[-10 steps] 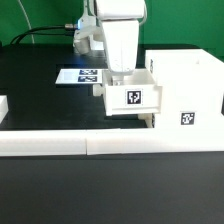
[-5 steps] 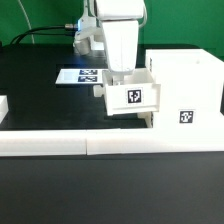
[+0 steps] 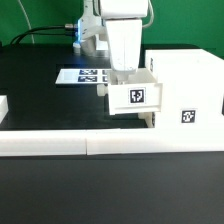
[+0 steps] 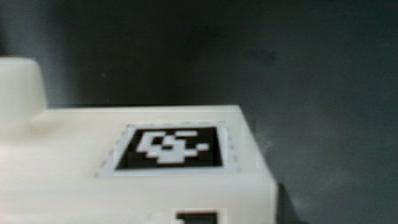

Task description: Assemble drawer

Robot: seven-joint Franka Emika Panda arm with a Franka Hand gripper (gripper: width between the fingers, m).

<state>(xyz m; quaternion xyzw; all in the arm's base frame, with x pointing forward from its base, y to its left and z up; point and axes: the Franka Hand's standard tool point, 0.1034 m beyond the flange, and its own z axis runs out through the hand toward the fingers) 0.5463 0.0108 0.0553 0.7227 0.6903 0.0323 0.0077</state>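
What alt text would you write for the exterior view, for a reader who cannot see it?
A white robot gripper reaches down onto a small white tray with a square tag, beside the tall white housing on a black table. A long low white wall crosses the front, and the marker board lies behind.

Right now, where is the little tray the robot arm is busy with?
In the exterior view the small tray sits near the middle, right under the gripper, against the tall housing on the exterior view's right.

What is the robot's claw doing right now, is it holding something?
Gripper: it sits down on the small tray beside the tall housing, and its fingers are nearly shut on the tray.
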